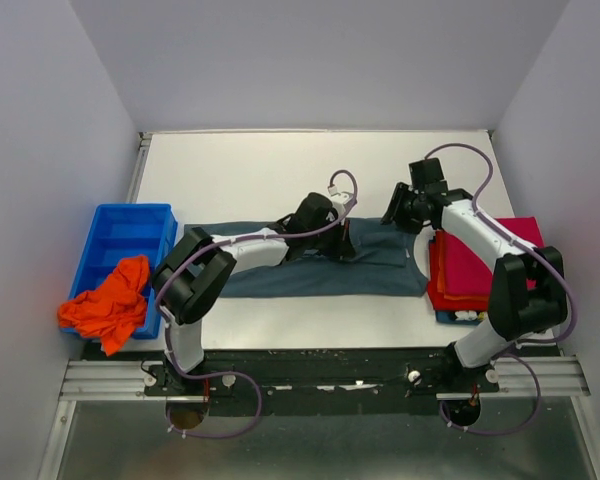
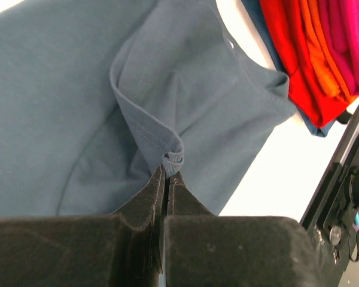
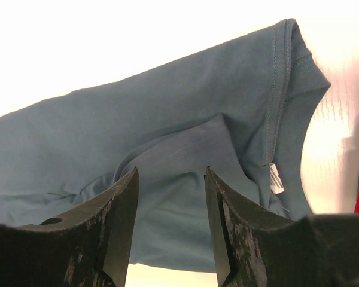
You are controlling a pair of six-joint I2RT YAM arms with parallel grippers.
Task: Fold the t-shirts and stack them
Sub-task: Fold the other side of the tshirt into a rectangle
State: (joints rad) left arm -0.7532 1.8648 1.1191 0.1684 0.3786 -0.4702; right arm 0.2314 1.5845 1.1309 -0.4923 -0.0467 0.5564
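Okay, status. Grey-blue shirt lies spread flat across the middle of the table, long side running left to right, neck end toward the right. Left gripper is down on it, jaws pressed together and pinching a stitched hem edge. The cloth stands up in a small fold right at the tips. Right gripper hangs over the neck end of the same shirt, jaws spread, gripping nothing. I see cloth below the gap, with the collar and a white label just to the right. Its tips don't touch the fabric. Folded stack sits at the table's right edge, just beside the shirt's neck end. It has magenta on top, and red and orange layers show along its side in the left wrist view. Orange shirt is crumpled and draped over the near rim of the blue bin at far left, well apart from the rest.
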